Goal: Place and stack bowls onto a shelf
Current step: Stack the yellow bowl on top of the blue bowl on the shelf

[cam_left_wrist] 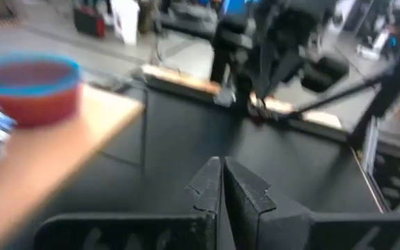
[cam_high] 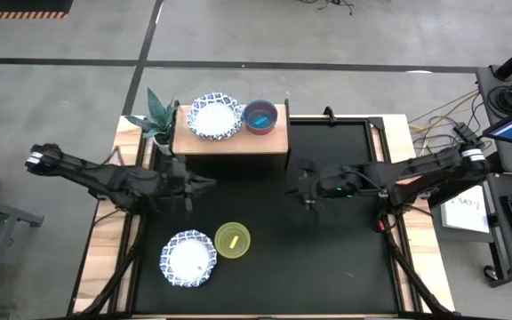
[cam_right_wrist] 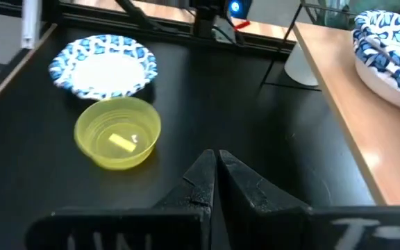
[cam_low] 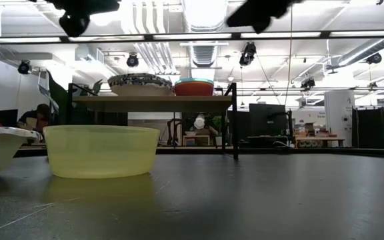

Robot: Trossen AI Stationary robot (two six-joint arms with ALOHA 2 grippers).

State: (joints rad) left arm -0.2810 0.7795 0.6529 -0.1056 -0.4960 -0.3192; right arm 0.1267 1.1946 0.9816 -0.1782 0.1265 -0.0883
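1. Nearest the low camera, a small translucent yellow-green plastic bowl waits on the black mat, just beside a white bowl with a blue patterned rim.
2. The left gripper hovers empty, fingers closed together.
3. The light-wood shelf holds a patterned bowl stack and nested small plain bowls, teal rim showing.
4. The right gripper hovers closed and empty near the shelf.

Shelf light matt wood; yellow-green bowl translucent plastic; patterned bowl glossy; mat matt black

Yellow-green bowl; 2 white bowls, blue patterned rims; red-and-teal stack; light-wood shelf; black surface.
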